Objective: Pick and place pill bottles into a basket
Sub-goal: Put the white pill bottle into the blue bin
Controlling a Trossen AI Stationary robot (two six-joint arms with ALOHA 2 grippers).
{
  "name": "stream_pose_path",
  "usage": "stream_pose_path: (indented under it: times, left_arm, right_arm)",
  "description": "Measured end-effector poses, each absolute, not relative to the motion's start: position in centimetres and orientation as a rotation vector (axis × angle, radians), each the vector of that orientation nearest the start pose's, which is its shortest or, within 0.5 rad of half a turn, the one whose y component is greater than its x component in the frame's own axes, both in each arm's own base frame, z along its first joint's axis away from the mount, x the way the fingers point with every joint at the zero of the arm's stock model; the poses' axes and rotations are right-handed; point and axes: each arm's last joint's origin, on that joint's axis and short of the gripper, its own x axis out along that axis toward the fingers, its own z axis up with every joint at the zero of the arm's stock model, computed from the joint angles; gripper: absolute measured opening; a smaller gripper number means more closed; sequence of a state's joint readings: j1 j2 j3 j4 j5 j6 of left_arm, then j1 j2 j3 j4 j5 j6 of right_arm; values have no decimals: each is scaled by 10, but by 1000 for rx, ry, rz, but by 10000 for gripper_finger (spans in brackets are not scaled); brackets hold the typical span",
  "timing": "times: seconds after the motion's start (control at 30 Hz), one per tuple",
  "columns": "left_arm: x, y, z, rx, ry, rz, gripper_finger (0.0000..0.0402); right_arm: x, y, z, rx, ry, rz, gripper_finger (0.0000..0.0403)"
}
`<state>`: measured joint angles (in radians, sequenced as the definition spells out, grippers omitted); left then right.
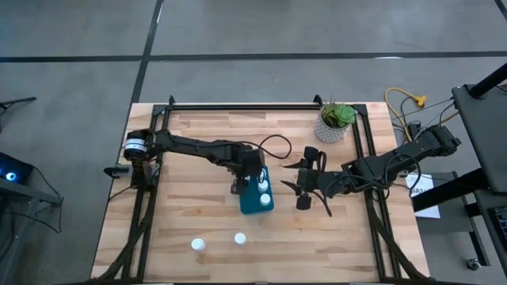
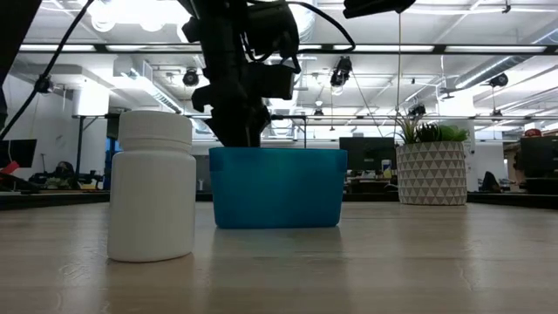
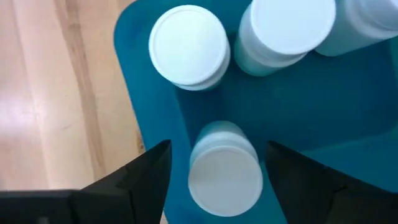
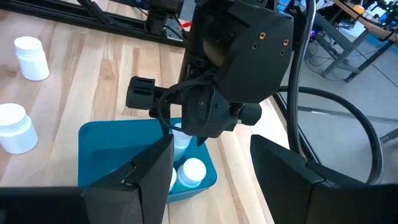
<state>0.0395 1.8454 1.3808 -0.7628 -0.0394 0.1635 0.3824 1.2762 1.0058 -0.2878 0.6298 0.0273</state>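
Note:
The teal basket (image 1: 256, 198) (image 2: 277, 186) (image 4: 118, 155) stands near the table's middle with several white pill bottles upright in it (image 3: 189, 46) (image 3: 286, 31). My left gripper (image 1: 242, 186) (image 3: 217, 147) points down into the basket's end, open. One bottle (image 3: 225, 171) sits between its fingers, with teal showing on either side of it. Two more bottles (image 1: 197, 245) (image 1: 239, 237) stand on the wood near the front edge; one of them fills the low view's left (image 2: 153, 187). My right gripper (image 1: 305, 186) (image 4: 211, 186) hovers open just right of the basket, holding nothing.
A white patterned pot with a green plant (image 1: 334, 123) (image 2: 432, 173) stands at the far right of the table. Black frame rails (image 1: 261, 105) run along the far and side edges. Bare wood lies left of the basket and along the front.

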Motion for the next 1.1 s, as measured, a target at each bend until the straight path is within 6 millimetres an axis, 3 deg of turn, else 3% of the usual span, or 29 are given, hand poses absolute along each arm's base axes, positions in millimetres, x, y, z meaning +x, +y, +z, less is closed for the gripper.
stream_pose_path:
  times: [0.53, 0.83, 1.1]
  left_arm:
    - [368, 17, 221, 152, 1206, 29, 240]
    - [361, 12, 252, 153, 1116, 26, 240]
    - [338, -4, 286, 131, 1031, 15, 240]
  right_arm:
    - [260, 86, 300, -245, 486, -247, 206]
    - [260, 86, 300, -244, 484, -247, 206]
    - [260, 86, 300, -242, 481, -247, 206]
